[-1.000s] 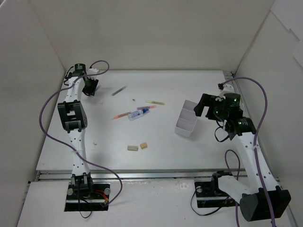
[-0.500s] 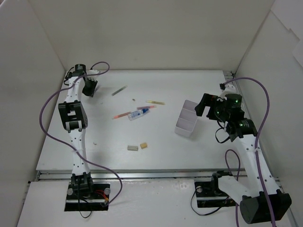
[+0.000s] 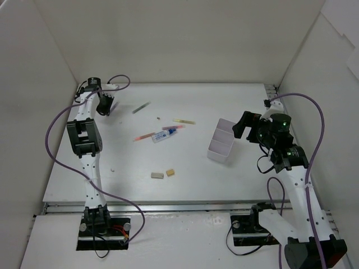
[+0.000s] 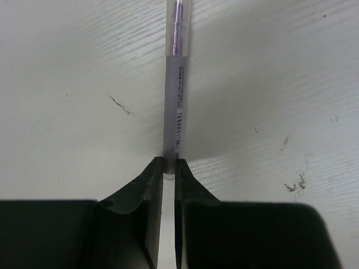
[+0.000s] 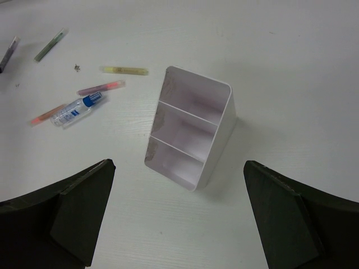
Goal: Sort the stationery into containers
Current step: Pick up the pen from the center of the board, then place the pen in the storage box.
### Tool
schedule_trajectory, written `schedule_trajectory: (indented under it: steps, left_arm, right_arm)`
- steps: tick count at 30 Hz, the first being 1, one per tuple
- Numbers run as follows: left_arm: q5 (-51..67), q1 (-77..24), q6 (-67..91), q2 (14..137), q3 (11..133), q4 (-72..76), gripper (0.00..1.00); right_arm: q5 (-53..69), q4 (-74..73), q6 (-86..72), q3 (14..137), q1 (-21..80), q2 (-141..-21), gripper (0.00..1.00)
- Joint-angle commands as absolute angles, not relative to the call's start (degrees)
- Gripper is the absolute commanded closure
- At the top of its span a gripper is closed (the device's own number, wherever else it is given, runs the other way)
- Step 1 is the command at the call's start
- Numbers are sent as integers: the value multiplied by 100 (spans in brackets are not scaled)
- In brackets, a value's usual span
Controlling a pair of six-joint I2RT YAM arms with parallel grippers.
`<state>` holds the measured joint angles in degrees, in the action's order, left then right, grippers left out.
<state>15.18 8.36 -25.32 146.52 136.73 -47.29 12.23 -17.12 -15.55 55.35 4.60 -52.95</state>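
My left gripper (image 3: 103, 104) is at the far left of the table, shut on the end of a thin translucent grey-purple pen (image 4: 175, 84) that points away from the fingers, low over the table. My right gripper (image 3: 242, 126) is open wide and empty, above and just right of the white three-compartment box (image 3: 217, 156), which also shows in the right wrist view (image 5: 221, 134) with nothing inside. A grey pen (image 3: 142, 107), a pale yellow pen (image 3: 184, 121), two red pens (image 3: 144, 136) (image 3: 174, 129) and a clear blue-ended tube (image 3: 162, 136) lie mid-table. Two beige erasers (image 3: 157, 175) (image 3: 170, 172) lie nearer.
White walls close in the table on the left, back and right. Small specks of debris (image 3: 159, 118) lie among the pens. Purple cables loop beside both arms.
My left gripper has shifted slightly left, and closed on its pen. My right arm has drawn back a little to the right of the box. The items on the table have not moved.
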Motion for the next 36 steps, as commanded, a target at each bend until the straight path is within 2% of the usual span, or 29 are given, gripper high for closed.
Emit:
schedule_trajectory:
  steps: [1, 12, 18, 21, 23, 25, 26, 28, 30, 34, 36]
  left_arm:
    - [1783, 914, -2575, 14090, 13255, -4773, 100]
    - [2109, 712, -1890, 12097, 12508, -4088, 100]
    - [2241, 36, -1311, 10900, 11857, -3614, 100]
    - [2382, -421, -707, 10127, 11138, -2999, 100]
    - [2382, -667, -145, 9409, 10207, -2464, 100]
    - [2399, -1062, 271, 9404, 9496, -1673, 100]
    - [2278, -1194, 446, 8395, 8770, -1418, 100]
    - [2198, -1651, 878, 8000, 7802, -731, 100]
    - [2014, -2150, 1132, 7570, 7411, -485, 100]
    - [1171, -2976, 1388, 7085, 6778, -493, 100]
    - [1116, -3259, 1424, 6988, 6671, -457, 100]
  right_arm:
    - [1213, -1424, -1573, 5564, 483, -5150, 2]
    - [1521, -1406, -1608, 5423, 510, -5045, 2]
    - [1424, -1144, -1801, 5502, 913, -5492, 2]
    - [1555, -590, -1959, 5555, 1379, -5756, 2]
    - [1617, -30, -2214, 5546, 1660, -5949, 2]
    - [1748, 542, -2651, 5432, 1862, -6073, 2]
    - [1801, 1180, -2854, 5353, 1915, -6099, 2]
    - [2037, 1877, -3232, 5063, 2108, -6161, 2]
    - [2083, 2573, -3357, 4896, 2258, -6187, 2]
    - [1917, 3040, -3462, 4773, 2723, -6240, 2]
    - [1663, 3146, -3437, 4676, 2891, -6275, 2]
